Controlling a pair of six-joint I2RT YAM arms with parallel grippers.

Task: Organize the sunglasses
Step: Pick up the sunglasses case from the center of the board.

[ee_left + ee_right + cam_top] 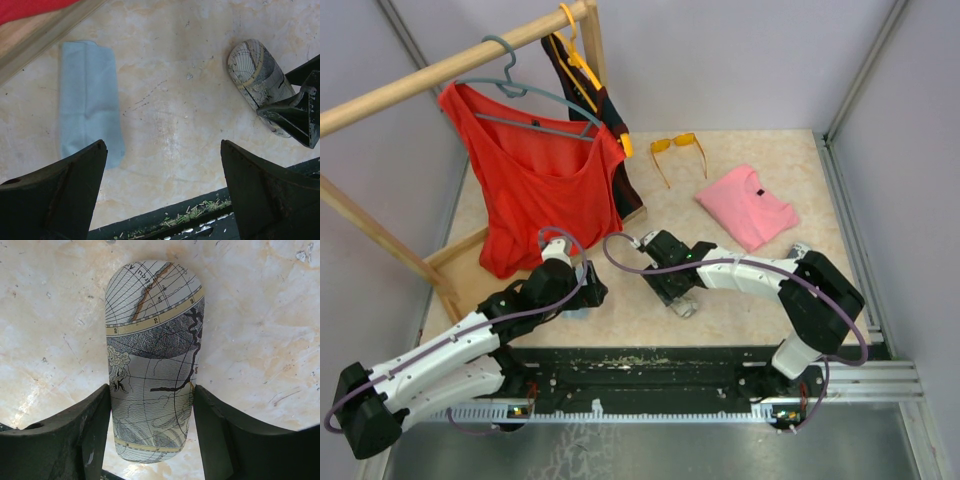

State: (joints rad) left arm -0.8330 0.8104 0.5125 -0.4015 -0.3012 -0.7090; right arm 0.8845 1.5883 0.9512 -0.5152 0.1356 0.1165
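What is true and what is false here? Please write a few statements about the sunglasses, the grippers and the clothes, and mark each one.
1. The orange sunglasses lie on the table, in no gripper. True.
2. The left gripper is shut on the light-blue cloth. False: it is open above the table, and the cloth lies flat.
3. The right gripper has a finger against each side of the map-patterned glasses case. True.
4. The pink garment hangs on the rack. False: it lies folded on the table; the red top hangs.
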